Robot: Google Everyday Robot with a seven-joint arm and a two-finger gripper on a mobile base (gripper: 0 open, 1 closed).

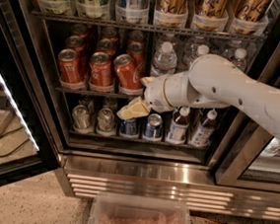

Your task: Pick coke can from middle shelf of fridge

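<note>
The fridge (139, 171) stands open, its glass door swung out to the left. On the middle shelf (97, 92) red coke cans stand in three rows; the front right coke can (129, 73) leans slightly. Clear water bottles (165, 59) stand to their right. My gripper (133, 96), on a white arm coming in from the right, is just right of that front right can. Its cream fingers are spread, one fingertip (146, 80) beside the can's lower right and the other (130, 110) below the shelf edge. It holds nothing.
The top shelf holds tall cans in clear cups (132, 11). The bottom shelf holds silver and blue cans (104, 120) and small bottles (178, 125). The open door edge (11, 106) is at the left. A clear plastic bin (139, 220) sits on the floor in front.
</note>
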